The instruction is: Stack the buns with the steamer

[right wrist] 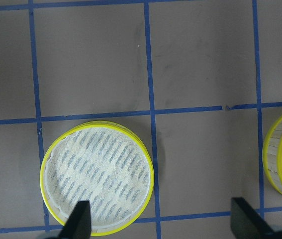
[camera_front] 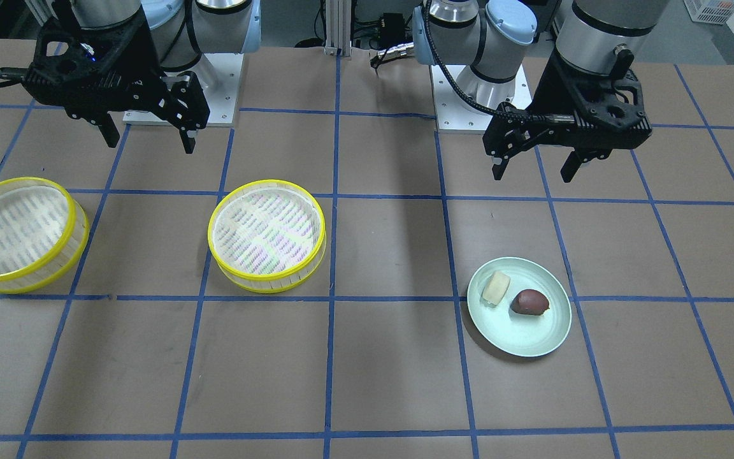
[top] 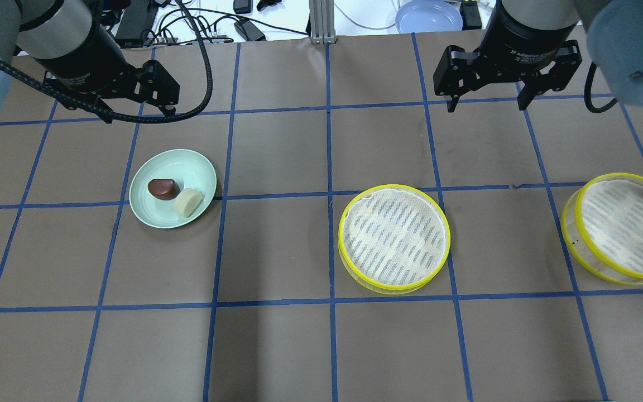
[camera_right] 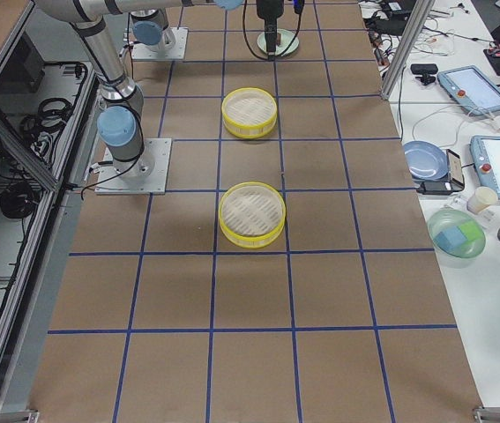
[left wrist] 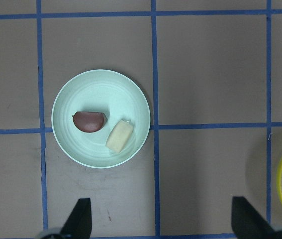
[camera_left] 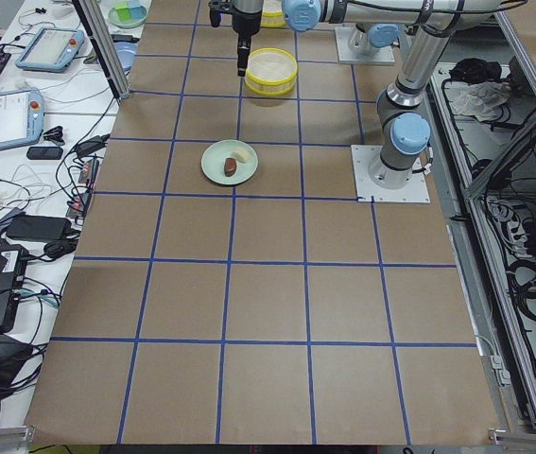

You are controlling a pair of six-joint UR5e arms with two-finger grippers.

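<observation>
The pale cream bun (camera_front: 496,287) and the dark reddish-brown bun (camera_front: 529,302) lie side by side on a mint-green plate (camera_front: 520,338). My left gripper (camera_front: 532,173) hangs open and empty above the table, on the robot's side of the plate; its wrist view shows both buns (left wrist: 119,137) (left wrist: 89,121). Two yellow-rimmed steamer trays stand empty and apart: one near the table's middle (camera_front: 267,234), one further toward my right (camera_front: 20,233). My right gripper (camera_front: 150,143) is open and empty, high over the table between them and slightly farther from the robot base.
Brown table cover with a blue tape grid. The two arm bases (camera_front: 182,115) (camera_front: 478,115) are bolted at the robot's edge. Past the far edge are a post (top: 321,22), cables and a blue plate (top: 428,15).
</observation>
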